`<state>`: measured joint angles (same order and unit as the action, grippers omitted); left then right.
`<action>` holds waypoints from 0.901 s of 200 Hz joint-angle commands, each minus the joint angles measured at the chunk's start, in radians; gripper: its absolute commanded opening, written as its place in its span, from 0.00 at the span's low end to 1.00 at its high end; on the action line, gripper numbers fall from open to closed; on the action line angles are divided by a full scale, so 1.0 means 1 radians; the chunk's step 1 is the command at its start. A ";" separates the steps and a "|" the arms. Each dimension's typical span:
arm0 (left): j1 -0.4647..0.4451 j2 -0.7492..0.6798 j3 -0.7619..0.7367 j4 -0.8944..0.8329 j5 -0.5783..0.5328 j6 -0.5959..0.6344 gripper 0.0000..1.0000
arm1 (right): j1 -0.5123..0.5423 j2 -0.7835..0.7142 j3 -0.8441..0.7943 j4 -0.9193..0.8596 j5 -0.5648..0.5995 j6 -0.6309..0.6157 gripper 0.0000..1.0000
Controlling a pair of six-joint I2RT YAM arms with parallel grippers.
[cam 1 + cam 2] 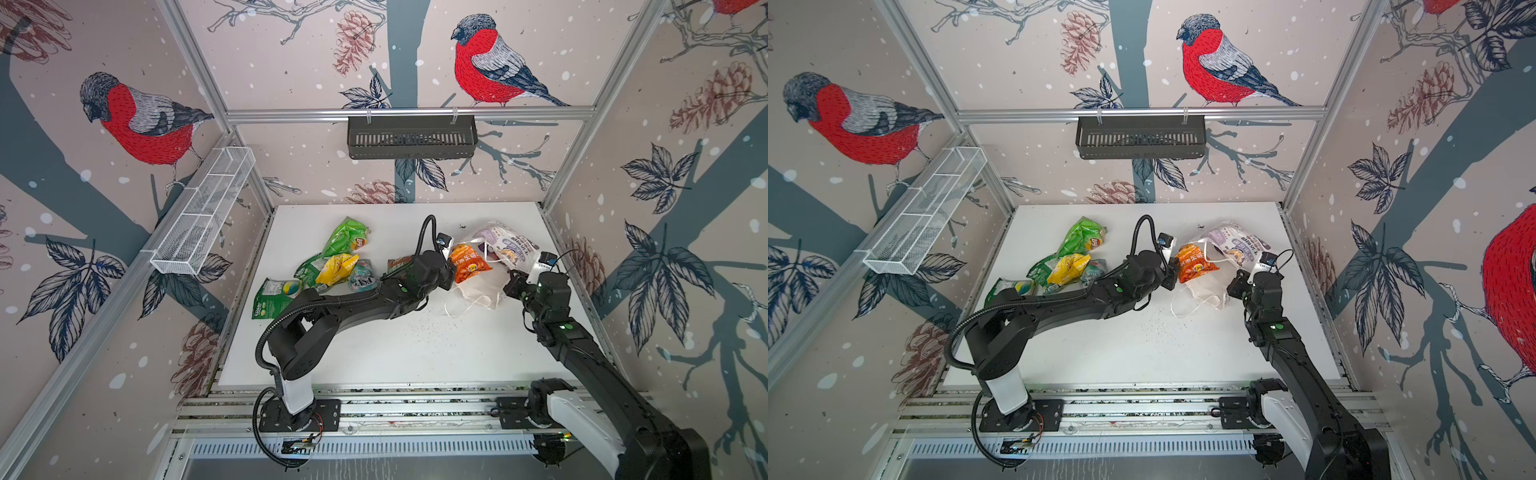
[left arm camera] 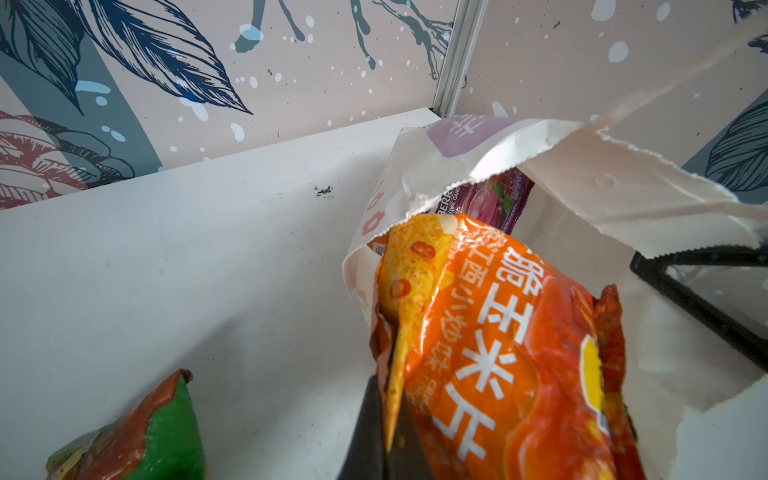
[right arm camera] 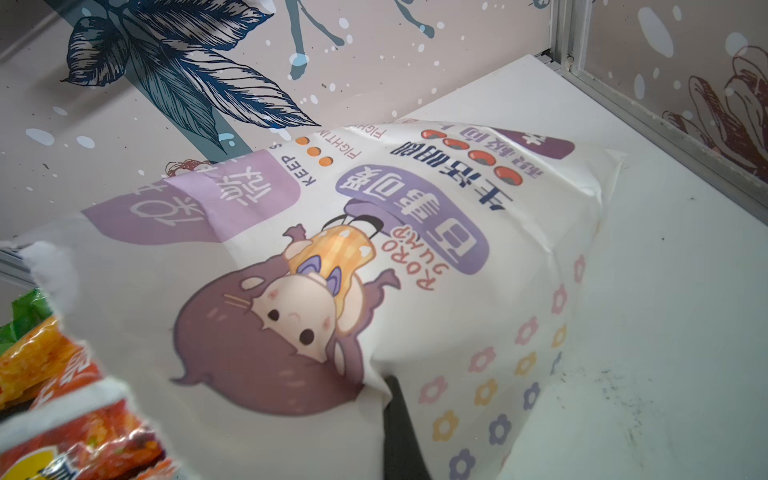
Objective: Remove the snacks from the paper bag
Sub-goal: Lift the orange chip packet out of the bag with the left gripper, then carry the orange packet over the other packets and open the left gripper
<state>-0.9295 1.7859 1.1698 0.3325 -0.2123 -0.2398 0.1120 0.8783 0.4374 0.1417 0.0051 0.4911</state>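
In both top views my left gripper [image 1: 451,272] is clamped on the orange packet [image 1: 467,264], half out of the paper bag [image 1: 509,245] at far right. My right gripper [image 1: 514,275] pinches the bag's near edge. The other snacks [image 1: 332,266] lie to the left.

Left wrist view: a purple packet [image 2: 494,199] sits deeper inside, and the ragged rim could snag and tear.

Right wrist view: the paper bunches in my pinch. If it slips, the bag will likely follow the packet.

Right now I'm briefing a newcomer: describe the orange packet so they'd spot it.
At the right of the table lies the white paper bag. The orange packet pokes from its mouth, pinched in the left gripper. No other packet is orange.
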 commanded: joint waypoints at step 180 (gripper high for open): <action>0.050 -0.265 -0.208 0.041 -0.127 -0.004 0.00 | -0.005 -0.013 0.000 0.029 0.004 -0.005 0.00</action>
<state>-0.8860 1.5349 0.9733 0.3599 -0.3099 -0.2527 0.1085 0.8764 0.4427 0.1425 0.0044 0.4915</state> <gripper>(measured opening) 0.048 0.048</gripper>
